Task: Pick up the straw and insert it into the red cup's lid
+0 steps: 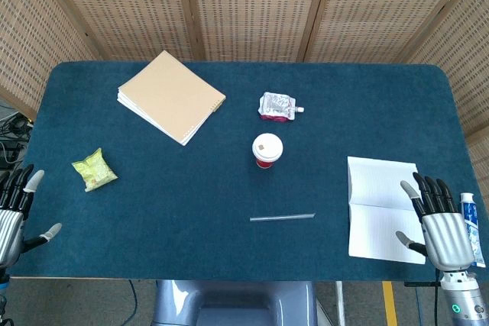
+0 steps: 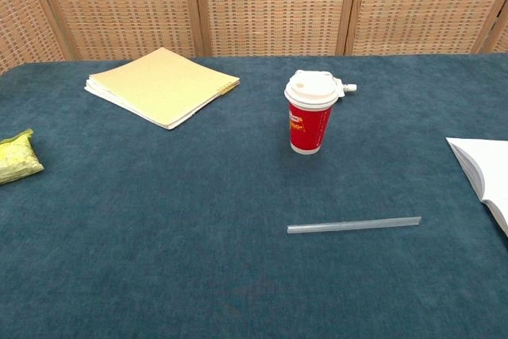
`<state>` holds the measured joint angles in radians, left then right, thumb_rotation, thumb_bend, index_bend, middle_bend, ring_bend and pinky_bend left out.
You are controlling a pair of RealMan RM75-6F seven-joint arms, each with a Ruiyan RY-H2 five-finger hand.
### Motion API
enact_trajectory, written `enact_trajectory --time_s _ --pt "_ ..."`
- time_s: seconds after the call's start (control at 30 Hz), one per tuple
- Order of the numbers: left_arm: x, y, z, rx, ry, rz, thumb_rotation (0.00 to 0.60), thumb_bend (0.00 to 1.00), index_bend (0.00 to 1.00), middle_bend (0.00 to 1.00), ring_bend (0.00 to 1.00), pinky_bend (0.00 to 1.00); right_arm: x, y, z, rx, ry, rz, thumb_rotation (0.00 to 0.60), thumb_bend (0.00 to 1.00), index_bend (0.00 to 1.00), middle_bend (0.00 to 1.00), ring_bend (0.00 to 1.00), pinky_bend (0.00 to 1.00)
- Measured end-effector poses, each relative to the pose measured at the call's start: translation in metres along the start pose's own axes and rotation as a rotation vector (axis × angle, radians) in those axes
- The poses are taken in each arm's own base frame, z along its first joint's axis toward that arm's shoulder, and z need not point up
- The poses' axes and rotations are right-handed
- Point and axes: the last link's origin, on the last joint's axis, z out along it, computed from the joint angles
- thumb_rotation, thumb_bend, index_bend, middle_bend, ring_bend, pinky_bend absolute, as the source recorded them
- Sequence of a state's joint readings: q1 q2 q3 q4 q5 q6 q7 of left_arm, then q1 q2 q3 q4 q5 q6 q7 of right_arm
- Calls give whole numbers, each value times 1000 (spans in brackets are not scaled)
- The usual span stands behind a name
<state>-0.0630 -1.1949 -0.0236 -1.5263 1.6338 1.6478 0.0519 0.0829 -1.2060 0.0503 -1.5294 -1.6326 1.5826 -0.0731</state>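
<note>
A clear straw (image 1: 282, 217) (image 2: 354, 225) lies flat on the blue table, in front of the red cup (image 1: 267, 159) (image 2: 308, 125). The cup stands upright near the table's middle and wears a white lid (image 1: 267, 146) (image 2: 312, 88). My left hand (image 1: 15, 211) hovers at the table's front left corner, fingers spread, holding nothing. At the front right my right hand (image 1: 439, 223) sits over the edge of an open white booklet, fingers straight and apart, empty. Both hands are far from the straw. Neither hand shows in the chest view.
A tan notebook (image 1: 171, 96) (image 2: 163, 85) lies at the back left. A green snack packet (image 1: 94, 169) (image 2: 16, 158) sits at the left. A silver pouch (image 1: 278, 106) lies behind the cup. The open white booklet (image 1: 380, 204) (image 2: 486, 172) and a toothpaste tube (image 1: 471, 227) are at the right.
</note>
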Motion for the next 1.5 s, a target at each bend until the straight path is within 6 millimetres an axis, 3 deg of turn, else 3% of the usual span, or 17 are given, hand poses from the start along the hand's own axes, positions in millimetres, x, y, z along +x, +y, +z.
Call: enact_trajectory --time_s 0.57,0.87,1.13,1.5 --pt "-1 -2 0 22 -46 33 600 46 0 0 0 0 -1 -7 0 6 -2 38 600 227 161 0 0 0" --pt "2 -5 0 33 -43 23 600 45 0 0 0 0 -13 -28 4 66 -48 44 600 226 243 0 0 0" --pt "3 -6 0 25 -44 17 600 46 0 0 0 0 -24 -86 29 181 -60 93 600 240 447 65 0 0" --pt "1 -9 2 33 -52 6 600 46 0 0 0 0 -55 -141 60 192 -136 189 600 345 505 112 0 0"
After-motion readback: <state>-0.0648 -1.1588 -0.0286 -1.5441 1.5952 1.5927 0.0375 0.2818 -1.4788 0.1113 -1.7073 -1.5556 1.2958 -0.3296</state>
